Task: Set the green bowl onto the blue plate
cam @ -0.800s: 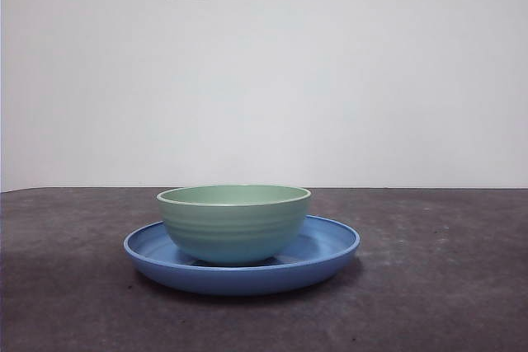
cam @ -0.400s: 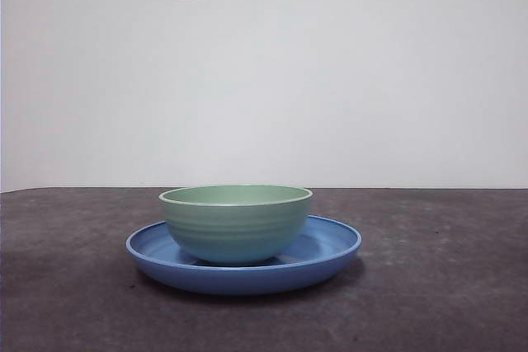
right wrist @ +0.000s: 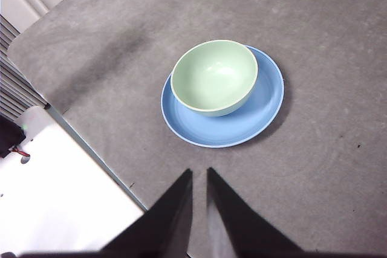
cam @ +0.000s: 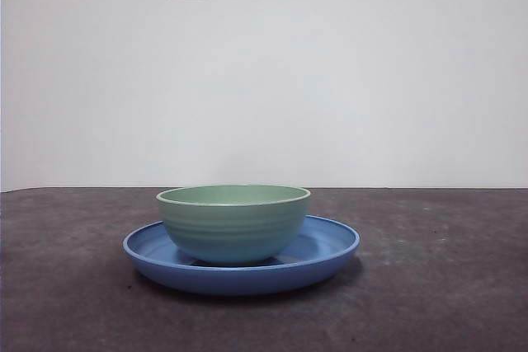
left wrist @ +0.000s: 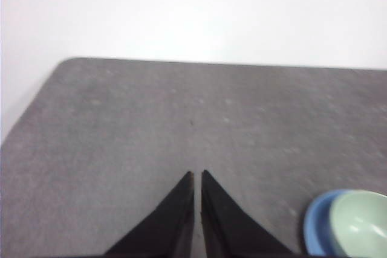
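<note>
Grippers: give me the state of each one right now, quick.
Left gripper: closed, holding nothing, over bare table.
Right gripper: closed or nearly so, holding nothing, clear of the green bowl on the blue plate.

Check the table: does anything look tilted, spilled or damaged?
Nothing stands out. The green bowl sits upright and empty on the blue plate, slightly off-centre. Both hands are clear of it.

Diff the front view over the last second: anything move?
Nothing visibly changed. The green bowl sits upright on the blue plate as before, apart from a tiny wobble of the whole picture. No arm enters the front view, and neither gripper holds anything.
</note>
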Tool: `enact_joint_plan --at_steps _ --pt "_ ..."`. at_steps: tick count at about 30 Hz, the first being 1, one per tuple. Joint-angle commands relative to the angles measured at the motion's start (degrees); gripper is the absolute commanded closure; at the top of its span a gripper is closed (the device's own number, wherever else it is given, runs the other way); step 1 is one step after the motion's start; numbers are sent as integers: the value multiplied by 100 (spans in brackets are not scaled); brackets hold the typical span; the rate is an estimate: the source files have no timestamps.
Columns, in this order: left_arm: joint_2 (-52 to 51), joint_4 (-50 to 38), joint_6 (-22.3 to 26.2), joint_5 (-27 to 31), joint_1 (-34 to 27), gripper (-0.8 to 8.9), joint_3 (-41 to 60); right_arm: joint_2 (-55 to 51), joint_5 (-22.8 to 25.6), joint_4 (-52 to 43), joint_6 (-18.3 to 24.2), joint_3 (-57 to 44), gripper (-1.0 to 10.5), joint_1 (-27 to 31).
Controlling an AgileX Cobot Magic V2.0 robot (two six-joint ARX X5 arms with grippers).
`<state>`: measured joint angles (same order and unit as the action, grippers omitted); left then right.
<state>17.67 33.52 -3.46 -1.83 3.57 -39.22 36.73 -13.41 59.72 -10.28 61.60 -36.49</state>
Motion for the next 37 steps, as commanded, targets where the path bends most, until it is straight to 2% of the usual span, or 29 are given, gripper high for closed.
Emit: enact_joint_plan --at_steps 1,5,12,15,20,31,37 --pt "-275 -586 293 -24 -48 794 713 11 -2 -57 26 37 912 -52" --pt "-619 -1051 461 -26 -52 794 1591 11 -4 -57 26 37 911 -52" --pt "-1178 -1993 457 -17 -63 794 2850 11 -4 -57 26 37 912 -52" --pt "-1285 -2203 437 315 -61 794 3182 11 -4 -59 26 37 912 -52" --pt "-1340 -2267 120 896 -61 794 3488 11 -2 -57 26 37 912 -52" --pt "-1751 -2267 105 890 -57 794 3832 11 -4 -59 26 37 912 -52" --pt "-1749 -2295 367 772 -72 794 3853 11 -2 -59 26 37 912 -52"
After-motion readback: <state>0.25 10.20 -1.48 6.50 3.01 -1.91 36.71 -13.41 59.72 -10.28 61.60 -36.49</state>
